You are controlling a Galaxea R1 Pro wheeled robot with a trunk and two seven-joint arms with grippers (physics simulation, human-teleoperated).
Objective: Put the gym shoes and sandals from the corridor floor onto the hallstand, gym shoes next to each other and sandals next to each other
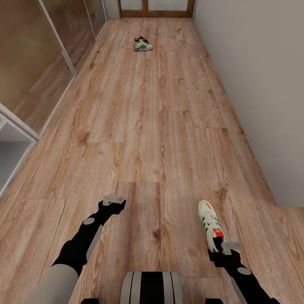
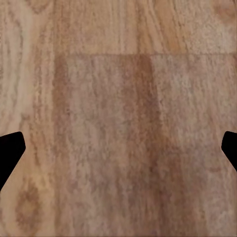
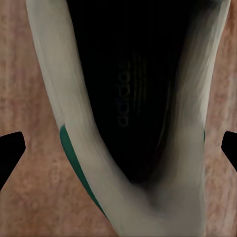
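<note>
Black fingertips of the right end effector (image 3: pixel 118 150) stand wide apart in the right wrist view, one at each side of the near gym shoe (image 3: pixel 123 98), and they do not touch it. The camera looks down into the dark opening of this shoe; on the insole the word "adidas" can be read, faint and grey. A green stripe shows on the cream side of the shoe. In the head view the right end effector (image 1: pixel 226 248) is just over the heel of the same gym shoe (image 1: pixel 210 221), which lies on the corridor floor (image 1: pixel 152 126) at about 5 o'clock, toe pointing away from the robot, with green stripes and a red patch near the heel.

The left end effector (image 1: pixel 113 202) hangs at about 7 o'clock over bare planks. In the left wrist view its fingertips (image 2: pixel 11 150) are also spread wide, with nothing between them but the wood.

The floor is light-brown wood-grain plank and runs far toward 12 o'clock. There, well apart from the robot, a second gym shoe (image 1: pixel 143 45) lies, and something darker lies just behind it; it is too small to tell what it is. A plain pale wall (image 1: pixel 261 84) closes the side at 3 o'clock. Glass panels with pale frames (image 1: pixel 38 63) stand at 9 to 10 o'clock, and wooden door frames (image 1: pixel 156 8) end the corridor.
</note>
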